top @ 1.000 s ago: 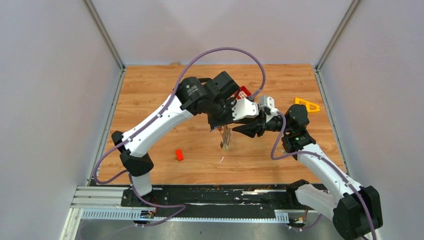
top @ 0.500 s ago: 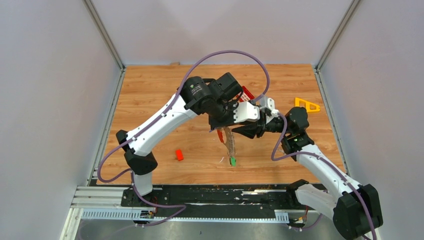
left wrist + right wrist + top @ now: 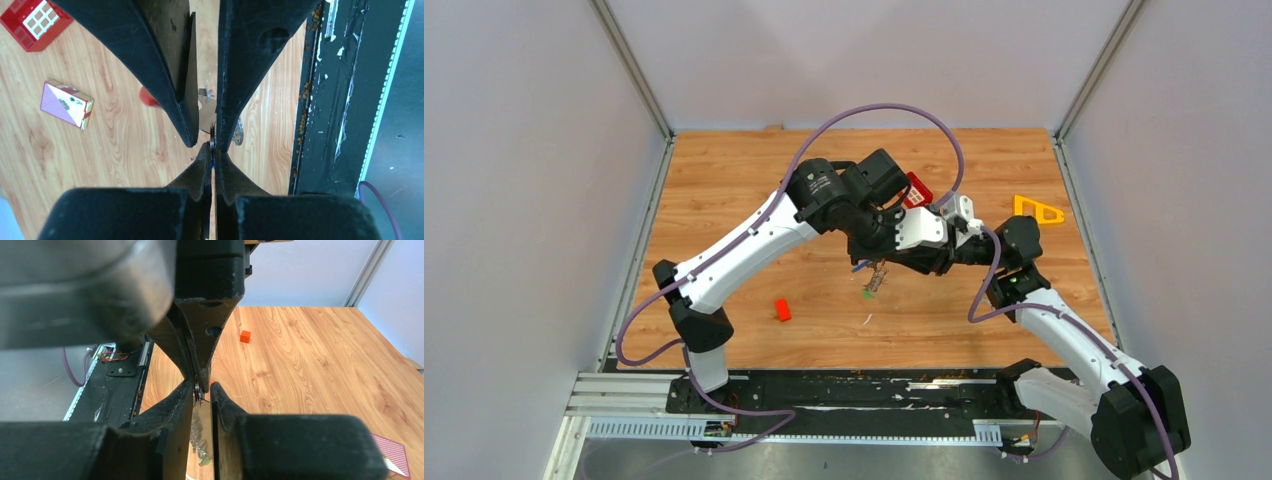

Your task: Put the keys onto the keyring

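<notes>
Over the middle of the table point(image 3: 724, 200), the keys point(image 3: 866, 294) are seen drawn up closer under the left gripper point(image 3: 212, 149) than half a second ago; threading is judged under way. That gripper is clenched on the keyring point(image 3: 876, 274); the hold of the right gripper point(image 3: 201, 387) cannot be told. The ring's split is hidden between them.

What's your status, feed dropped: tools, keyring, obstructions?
Left tool shut, tip-to-tip with right tool, whose jaws stand narrowly apart. Small metal keyring between tips, green-headed silver key dangling below. Small red block lies well aside.
</notes>
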Controlling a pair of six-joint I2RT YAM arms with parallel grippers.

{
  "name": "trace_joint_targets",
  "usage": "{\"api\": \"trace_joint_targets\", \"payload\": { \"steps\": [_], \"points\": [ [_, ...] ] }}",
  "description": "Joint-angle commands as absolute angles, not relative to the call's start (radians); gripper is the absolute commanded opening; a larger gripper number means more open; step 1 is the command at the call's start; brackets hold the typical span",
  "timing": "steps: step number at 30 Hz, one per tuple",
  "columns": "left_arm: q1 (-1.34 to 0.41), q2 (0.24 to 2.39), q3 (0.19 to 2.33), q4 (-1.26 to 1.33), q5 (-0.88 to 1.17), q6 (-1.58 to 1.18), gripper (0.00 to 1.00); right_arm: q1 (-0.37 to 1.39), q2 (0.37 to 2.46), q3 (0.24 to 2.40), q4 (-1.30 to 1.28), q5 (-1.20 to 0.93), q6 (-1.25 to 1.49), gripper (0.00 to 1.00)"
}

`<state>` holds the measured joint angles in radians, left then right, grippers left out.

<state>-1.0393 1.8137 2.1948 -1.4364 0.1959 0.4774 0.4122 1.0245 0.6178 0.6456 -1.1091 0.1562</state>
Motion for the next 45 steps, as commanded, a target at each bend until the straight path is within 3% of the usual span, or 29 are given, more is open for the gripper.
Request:
{"api": "trace_joint_targets", "payload": {
  "steps": [1, 8, 15, 24, 37, 45],
  "points": [
    [-1.043, 1.759, 2.186, -1.386, 0.234, 0.47, 0.0, 0.422, 1.032, 0.621, 0.661, -1.121, 0.148, 0.19],
    [-1.043, 1.741, 2.164, -1.378, 0.228, 0.472, 0.0, 0.423, 1.038, 0.627, 0.623, -1.119, 0.12, 0.12],
    [-1.043, 1.72, 2.139, -1.355, 0.219, 0.472, 0.0, 0.423, 1.041, 0.636, 0.585, -1.117, 0.102, 0.19],
    [-1.042, 1.723, 2.135, -1.346, 0.228, 0.469, 0.0, 0.425, 1.041, 0.643, 0.573, -1.121, 0.095, 0.18],
    [-1.043, 1.697, 2.114, -1.289, 0.251, 0.459, 0.0, 0.431, 1.029, 0.664, 0.523, -1.123, 0.067, 0.01],
    [-1.041, 1.629, 2.024, -1.207, 0.268, 0.463, 0.0, 0.421, 1.002, 0.678, 0.526, -1.117, 0.096, 0.15]
  ]
}}
